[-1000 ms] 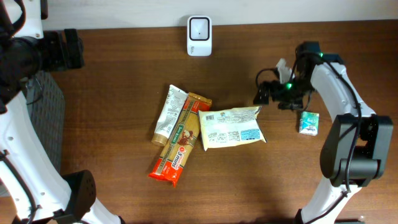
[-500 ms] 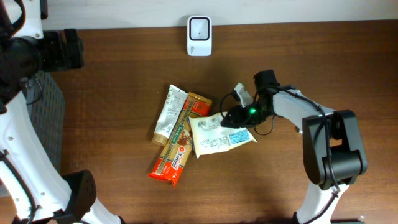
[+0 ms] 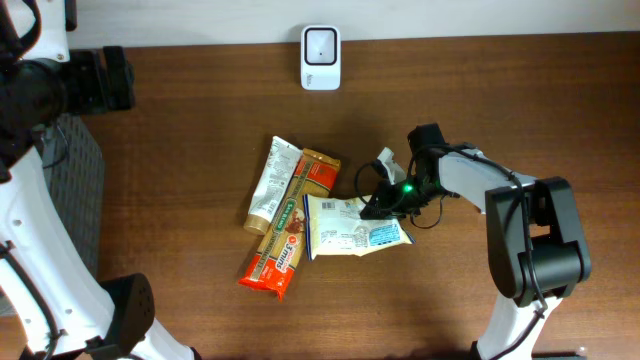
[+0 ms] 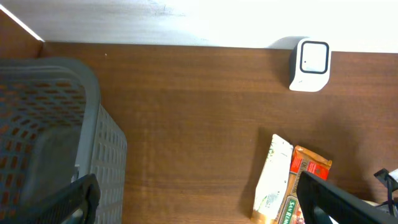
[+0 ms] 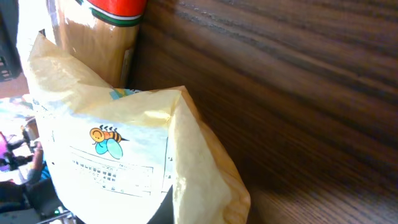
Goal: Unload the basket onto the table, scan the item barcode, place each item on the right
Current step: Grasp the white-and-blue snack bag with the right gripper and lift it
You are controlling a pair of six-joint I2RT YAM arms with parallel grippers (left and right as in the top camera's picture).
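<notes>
The right pincer (image 3: 383, 206) is closed on the back edge of the yellow pouch (image 3: 345, 227), and this edge bends up from the table (image 3: 180, 260) where it is pinched. In the right wrist view the pouch fills about a third of the frame and shows a small bee drawing. The rest of the pouch lies just to the left of the pincer. Further left, the pasta packet (image 3: 288, 232) touches the pouch, and the white tube (image 3: 270, 182) lies beside the packet. The scanner (image 3: 320, 44) stands well apart, ahead and to the left of the pincer. The left pincer (image 4: 198, 182) is wide open and holds nothing; the grey basket (image 4: 56, 124) is below its left finger.
</notes>
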